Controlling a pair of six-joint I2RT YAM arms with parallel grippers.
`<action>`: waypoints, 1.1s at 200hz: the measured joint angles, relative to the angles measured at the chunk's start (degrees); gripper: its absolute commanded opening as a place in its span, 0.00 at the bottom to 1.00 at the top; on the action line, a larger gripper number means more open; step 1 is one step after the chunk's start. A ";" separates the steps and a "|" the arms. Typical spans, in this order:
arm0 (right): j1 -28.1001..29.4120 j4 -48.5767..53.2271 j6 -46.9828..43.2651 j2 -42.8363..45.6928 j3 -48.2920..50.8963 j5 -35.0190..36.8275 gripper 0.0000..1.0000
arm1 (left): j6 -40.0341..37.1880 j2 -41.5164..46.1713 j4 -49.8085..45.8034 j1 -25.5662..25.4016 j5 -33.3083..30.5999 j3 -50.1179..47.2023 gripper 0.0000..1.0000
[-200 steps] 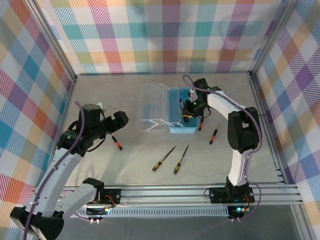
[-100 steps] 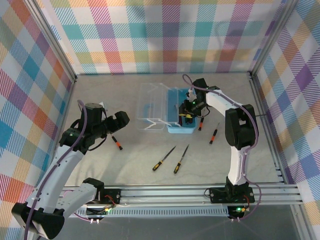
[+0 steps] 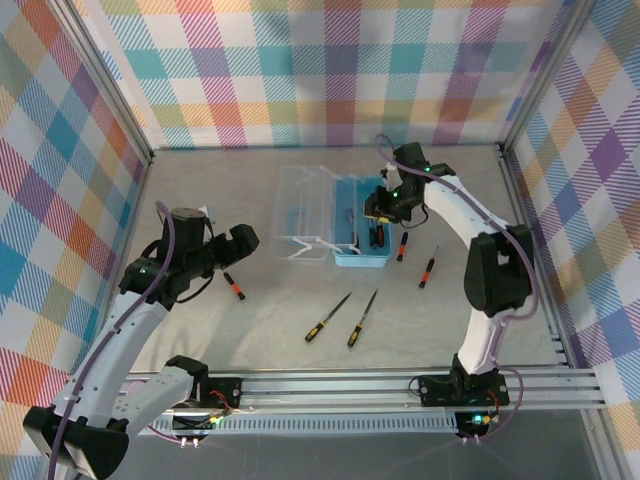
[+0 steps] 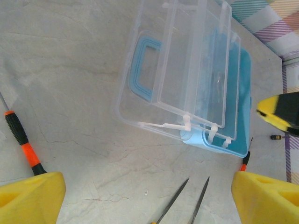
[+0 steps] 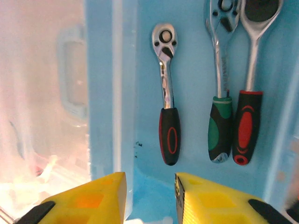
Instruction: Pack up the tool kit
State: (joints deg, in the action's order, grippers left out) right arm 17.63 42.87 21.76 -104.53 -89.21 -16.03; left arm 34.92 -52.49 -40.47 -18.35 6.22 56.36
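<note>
The tool kit's light-blue case (image 3: 350, 258) stands mid-table, its clear lid (image 3: 300, 212) folded open to the left. Three ratchet wrenches lie side by side in it: black-red (image 5: 168, 135), green (image 5: 219, 135) and red-black (image 5: 246, 133) handles. My right gripper (image 3: 384, 208) hovers over the case, open, nothing between its fingers (image 5: 150, 198). Loose screwdrivers lie on the table: three black-orange (image 3: 233, 285), two yellow-handled (image 3: 328, 317) (image 3: 362, 318). My left gripper (image 3: 243, 245) is open above the table, left of the lid.
In the left wrist view the lid's blue handle (image 4: 142, 65) faces away from the base (image 4: 243, 93). A black-orange screwdriver (image 4: 23, 144) lies by my left finger (image 4: 28, 198). Metal rails (image 3: 400, 385) edge the near side; checkered walls close the back and sides.
My right gripper has widened its jaws and lifted back from the near end of the case, where tools now lie. The left arm has barely shifted.
</note>
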 measured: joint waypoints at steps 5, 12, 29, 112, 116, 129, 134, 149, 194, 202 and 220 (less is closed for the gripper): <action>0.00 -0.09 0.26 1.55 0.22 0.79 0.34 | 0.00 0.24 0.00 0.00 -0.17 -0.02 0.91; 0.00 -0.31 0.52 3.82 0.92 2.03 0.34 | 0.07 0.68 -0.02 0.00 -0.55 -0.09 0.90; 0.00 -0.92 2.08 11.28 4.94 6.23 0.37 | 0.37 1.97 -0.28 0.00 -1.70 -0.42 0.90; -8.94 2.97 10.88 27.08 22.88 31.71 0.66 | 4.28 7.93 -0.92 0.00 -4.70 -6.56 0.89; -10.03 2.93 11.17 26.40 22.86 32.30 0.66 | 4.35 7.91 -0.83 0.00 -4.61 -6.71 0.89; -13.57 3.69 12.39 23.43 21.86 33.94 0.67 | 4.74 7.91 -0.48 0.00 -4.33 -6.86 0.90; -14.75 4.00 12.74 22.03 21.16 34.53 0.68 | 4.76 7.91 0.00 0.00 -4.20 -6.97 0.89; -17.94 4.44 13.92 17.16 18.49 36.22 0.68 | 5.14 7.96 1.05 0.00 -3.65 -7.41 0.89; -23.50 5.79 16.28 0.59 7.58 40.00 0.67 | 6.05 7.87 3.76 0.00 -1.25 -9.97 0.89; -24.17 5.92 16.65 -1.75 6.14 40.00 0.67 | 6.05 7.80 4.04 0.00 -0.85 -10.10 0.89; -25.55 6.56 17.05 -5.70 3.52 40.02 0.67 | 6.05 7.65 4.96 0.00 0.04 -10.10 0.89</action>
State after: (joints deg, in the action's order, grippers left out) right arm -7.92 49.43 38.81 -110.24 -85.69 23.99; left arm 40.97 -44.84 -35.51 -18.35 6.26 46.26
